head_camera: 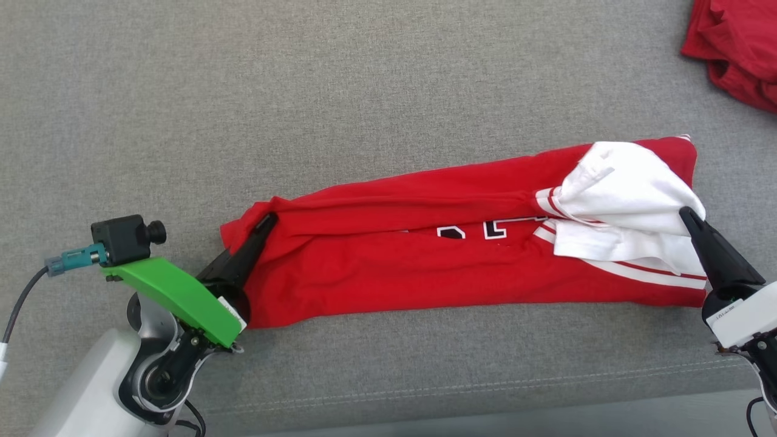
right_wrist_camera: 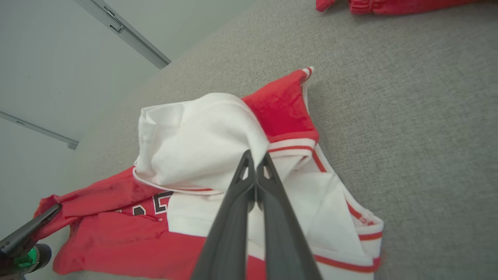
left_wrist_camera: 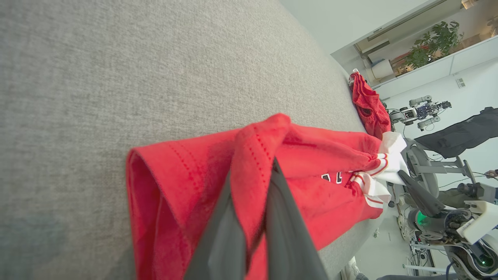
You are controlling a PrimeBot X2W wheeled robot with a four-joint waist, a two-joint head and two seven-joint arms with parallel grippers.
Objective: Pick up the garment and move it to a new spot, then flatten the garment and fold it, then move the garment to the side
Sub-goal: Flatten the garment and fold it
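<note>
While the red-and-white garment (head_camera: pixel 388 273) lies stretched across the grey cushion (head_camera: pixel 364 91), the left gripper (head_camera: pixel 269 220) and right gripper (head_camera: pixel 686 212) have their jaws clenched on its left and right ends, likely to pull it taut for folding.

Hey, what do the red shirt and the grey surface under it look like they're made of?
The shirt: soft knit, likely cotton jersey; matte, limp folds, stitched hem. The surface: woven upholstery cloth, probably; matte, flecked weave, sewn seam.
</note>
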